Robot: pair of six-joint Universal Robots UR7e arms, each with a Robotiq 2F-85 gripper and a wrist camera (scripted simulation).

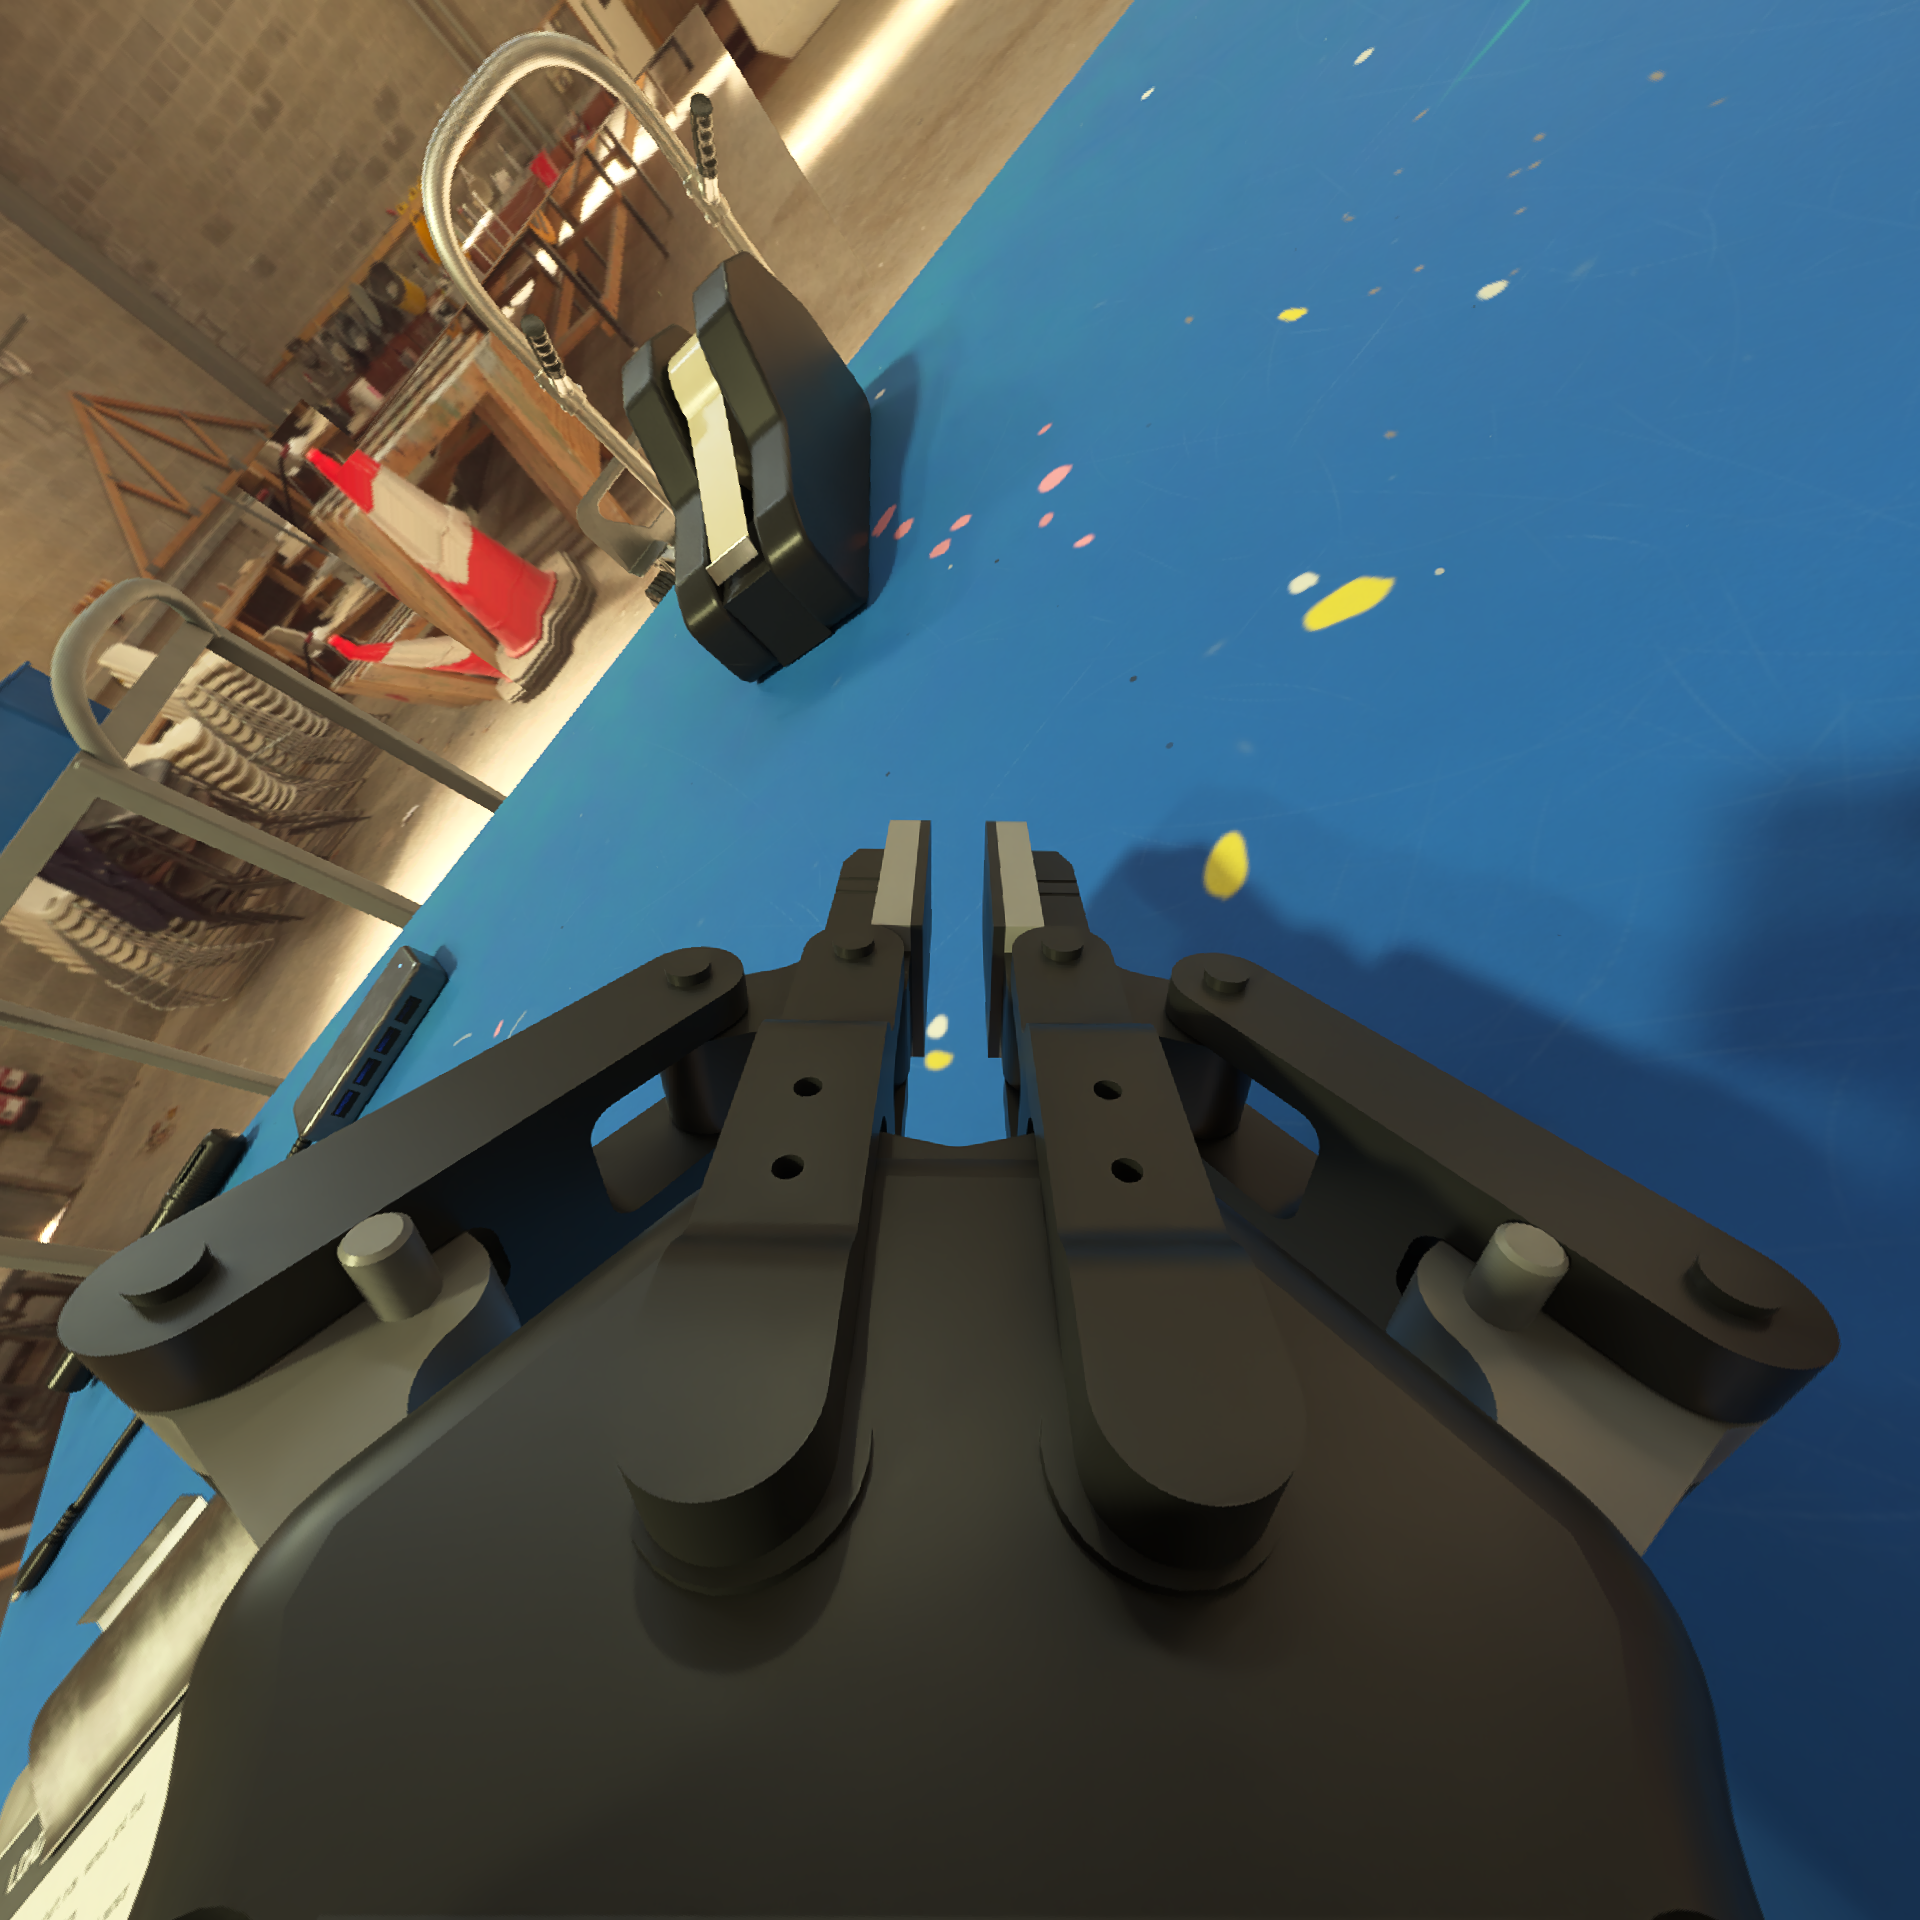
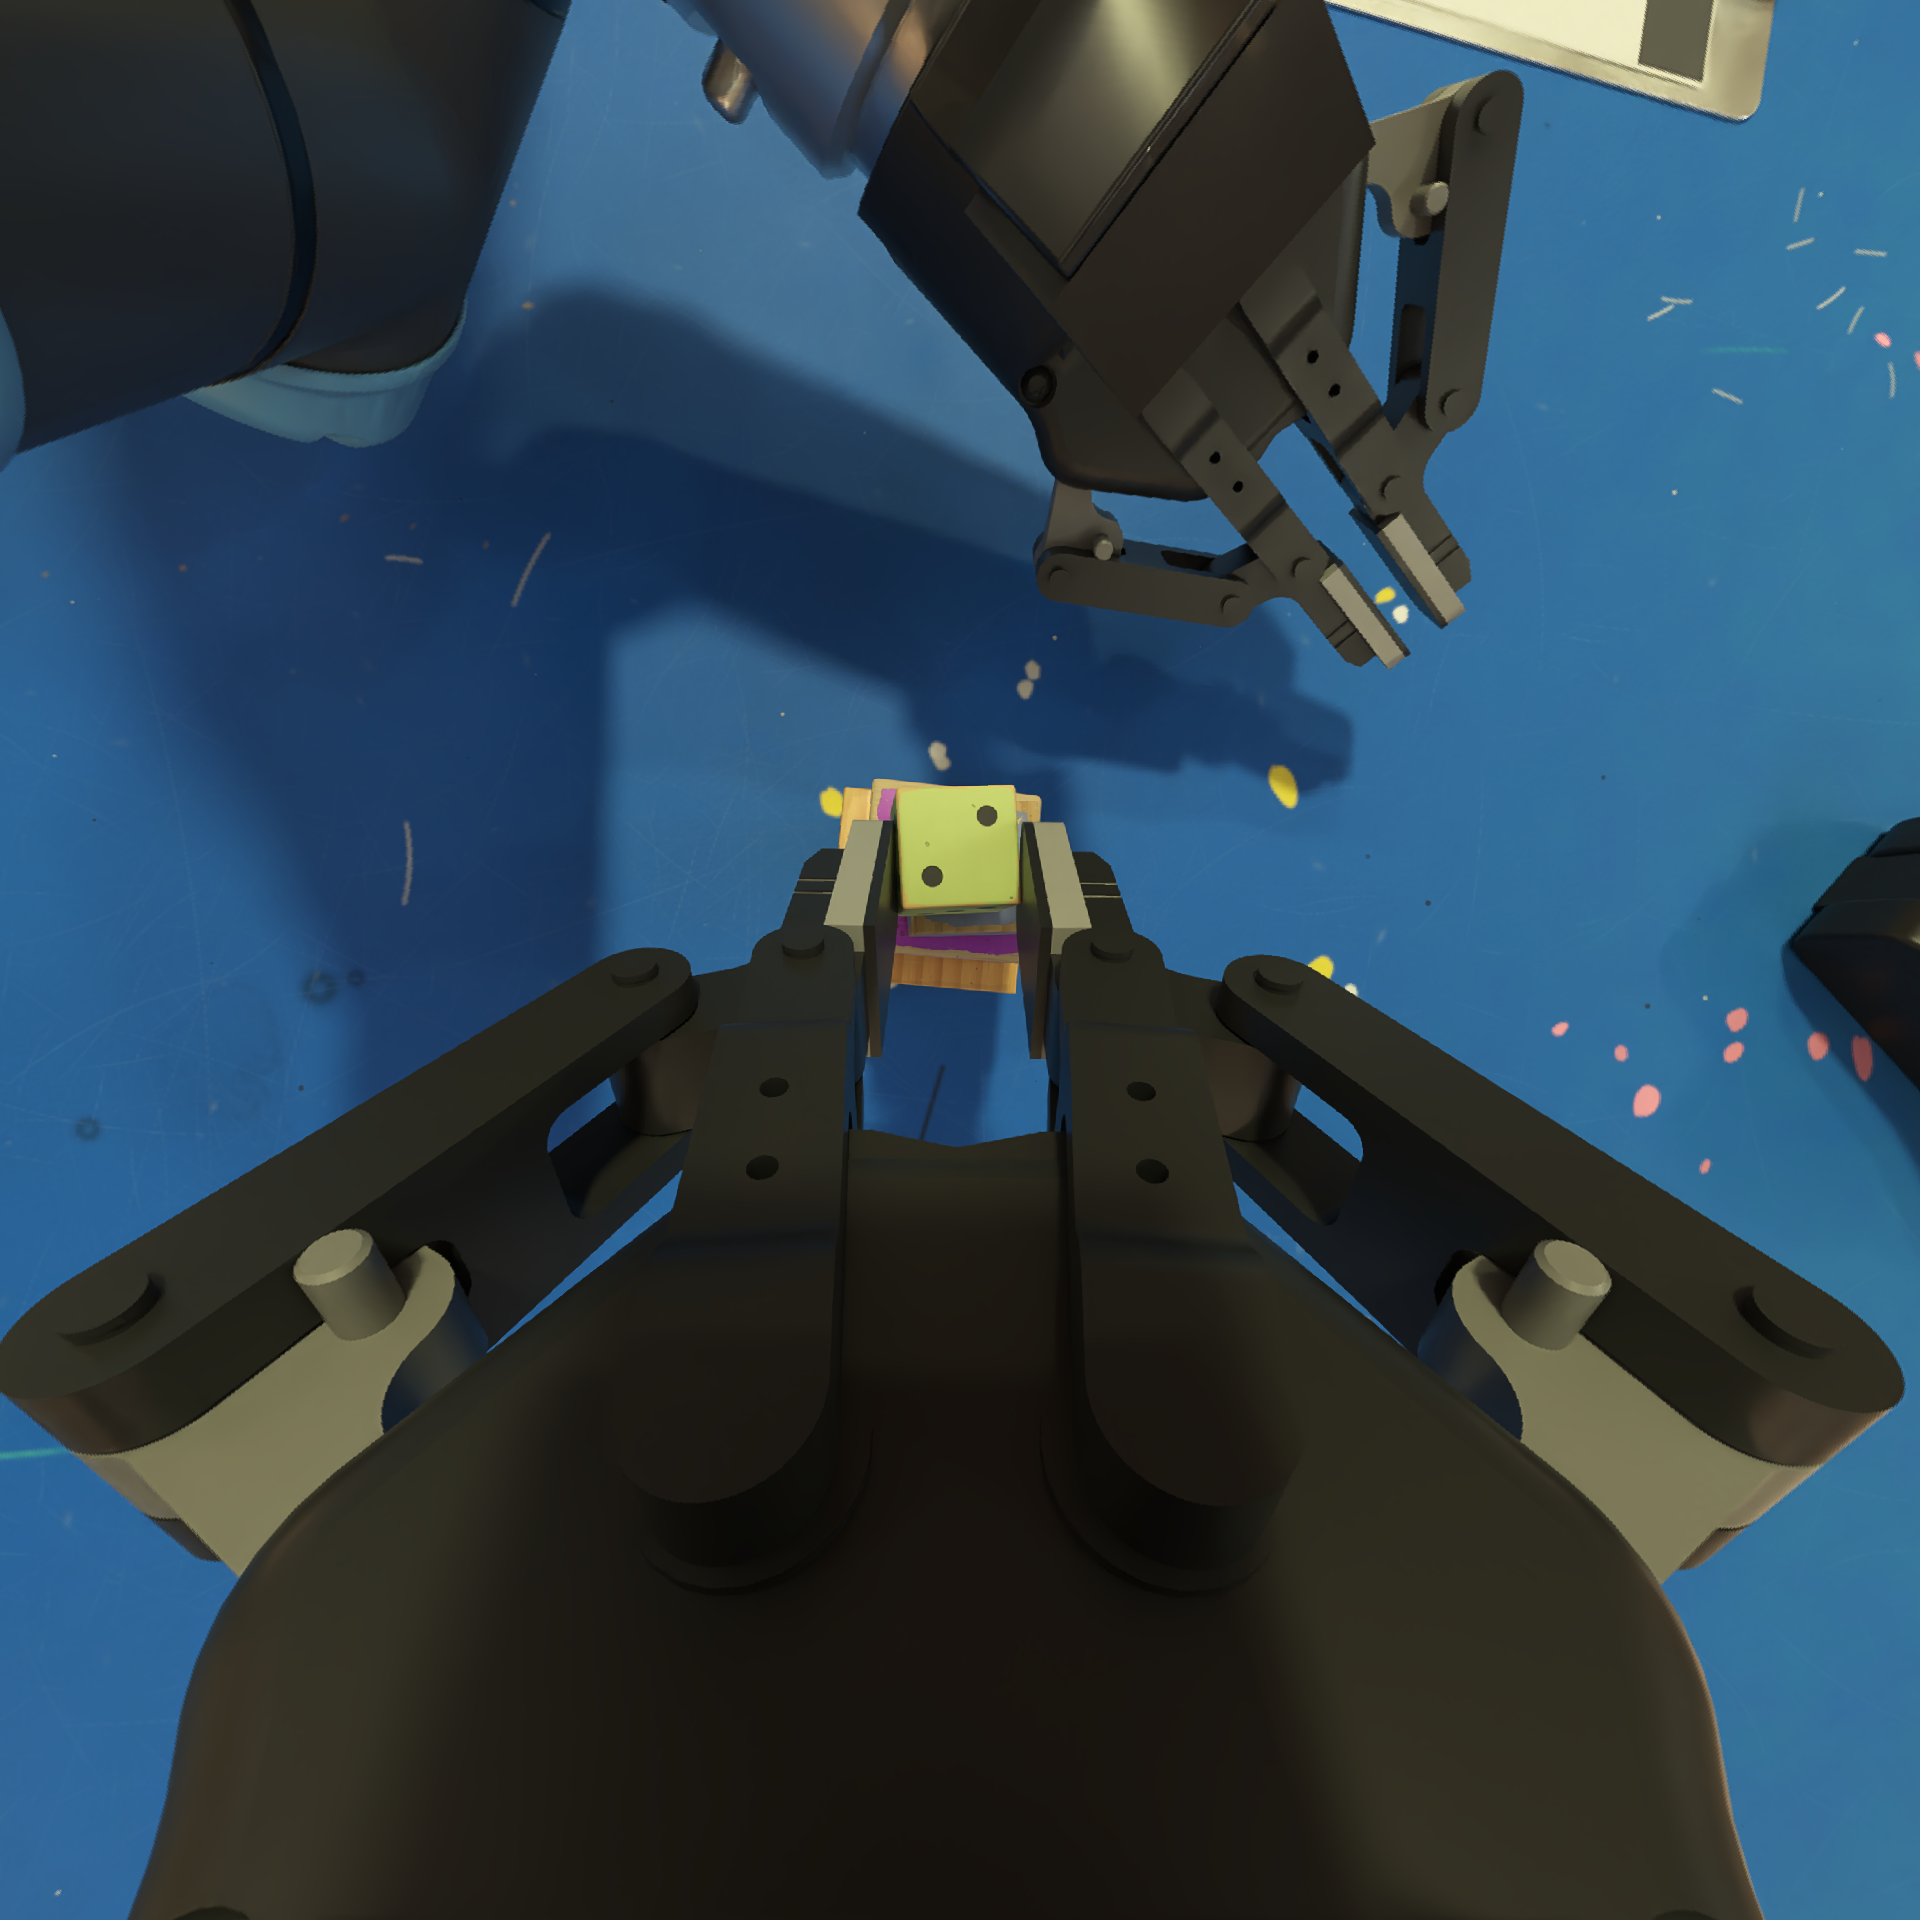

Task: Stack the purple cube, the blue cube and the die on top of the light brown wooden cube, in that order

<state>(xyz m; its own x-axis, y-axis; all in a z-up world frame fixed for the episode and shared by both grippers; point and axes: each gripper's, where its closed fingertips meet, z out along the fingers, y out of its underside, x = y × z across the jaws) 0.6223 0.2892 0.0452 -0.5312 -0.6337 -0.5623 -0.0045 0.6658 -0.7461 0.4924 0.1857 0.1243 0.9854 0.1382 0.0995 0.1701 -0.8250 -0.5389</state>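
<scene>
In the right wrist view a yellow-green die (image 2: pixel 956 847) with black dots sits on top of a stack. Under it a thin sliver of the blue cube (image 2: pixel 971 914) shows, then the purple cube (image 2: pixel 951 943), then the light brown wooden cube (image 2: pixel 951 975) on the blue table (image 2: pixel 416 935). My right gripper (image 2: pixel 958 862) is shut on the die, a pad on each side. My left gripper (image 1: pixel 958 831) is empty, its jaws almost together. It hovers over bare table, and in the right wrist view it (image 2: pixel 1397 623) is beyond the stack, to the right.
A black device with a looped cable (image 1: pixel 769 488) stands near the table's edge and also shows at the right edge of the right wrist view (image 2: pixel 1860 935). A slim USB hub (image 1: pixel 374 1049) lies by the edge. A grey tray with paper (image 2: pixel 1558 42) lies at the far side.
</scene>
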